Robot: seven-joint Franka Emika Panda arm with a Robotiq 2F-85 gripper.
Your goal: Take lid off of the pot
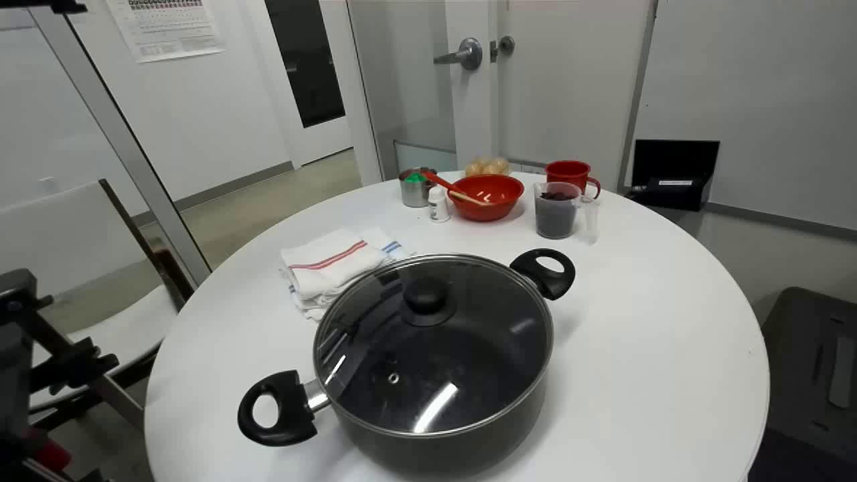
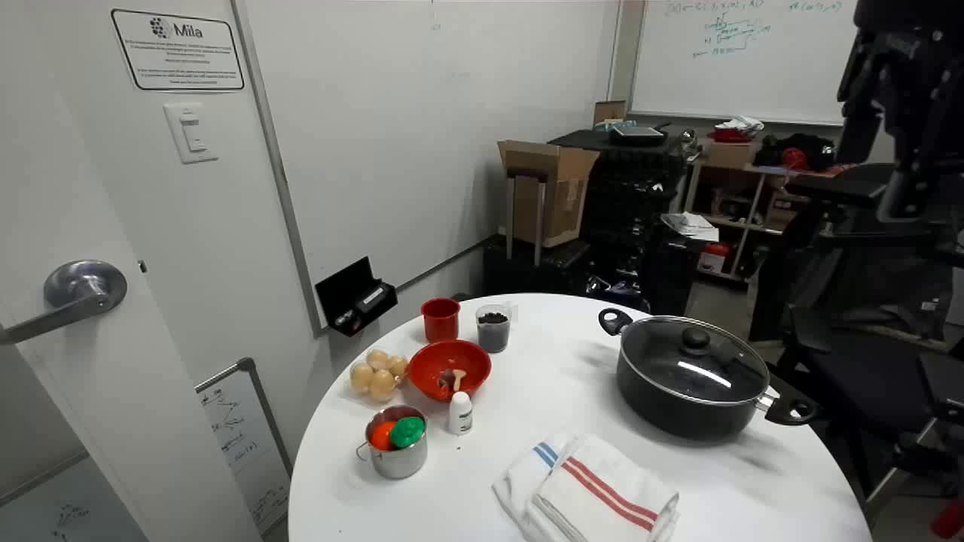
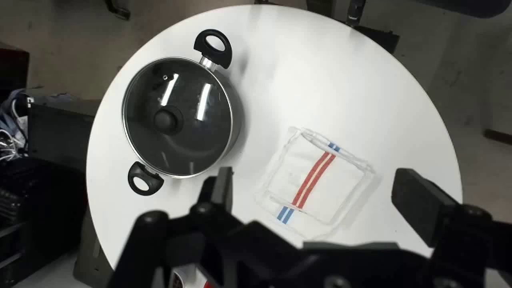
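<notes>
The round glass lid sits flat on the black pot, its metal rim along the pot's edge and its black knob upright in the centre. The lid and pot also show in an exterior view, at the table's right. In the wrist view the lid and pot are at upper left. My gripper is open and empty, fingers wide apart, high above the table. The pot lies off to the left of its fingers in that view. The gripper also shows at upper right in an exterior view.
Folded white towels lie beside the pot on the round white table. A red bowl, a red mug, a cup of dark stuff, a small metal pot, a white bottle and eggs stand farther off.
</notes>
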